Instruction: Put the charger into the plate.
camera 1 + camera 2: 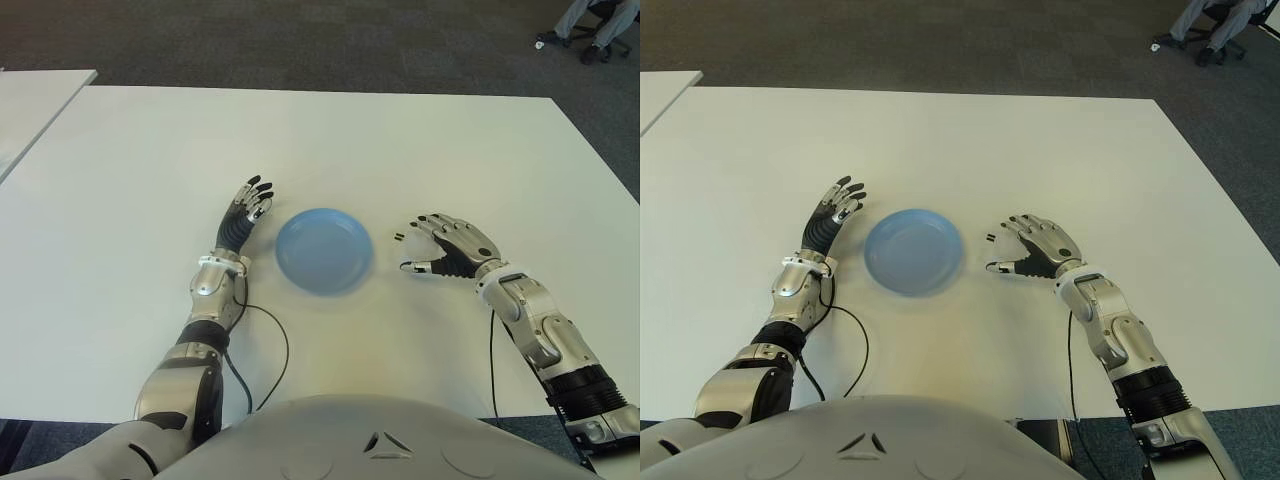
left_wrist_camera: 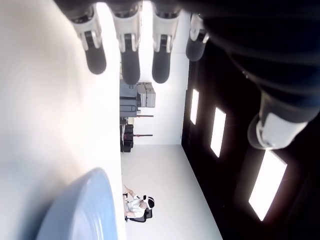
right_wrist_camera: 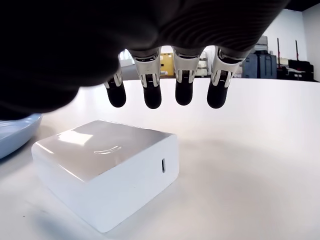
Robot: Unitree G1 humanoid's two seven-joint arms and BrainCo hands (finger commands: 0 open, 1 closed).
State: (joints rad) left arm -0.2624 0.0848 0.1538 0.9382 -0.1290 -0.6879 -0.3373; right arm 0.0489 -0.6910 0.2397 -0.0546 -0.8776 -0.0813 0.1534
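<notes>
Right robot hand (image 1: 452, 247), fingers spread, hovers over white charger (image 3: 106, 169) beside blue plate (image 1: 324, 250).

Your charger (image 3: 107, 172) is a smooth white plastic block with a soft sheen, catching a pale highlight on its top face, and it sits on a matt white worktop (image 1: 400, 150) with an even, unmarked finish. The plate (image 1: 324, 250) looks like smooth light-blue plastic with a dull gloss. Each hand shows silvery metal-look shells and black matt finger pads: the right hand (image 1: 452, 247) and the left hand (image 1: 247, 210).
</notes>
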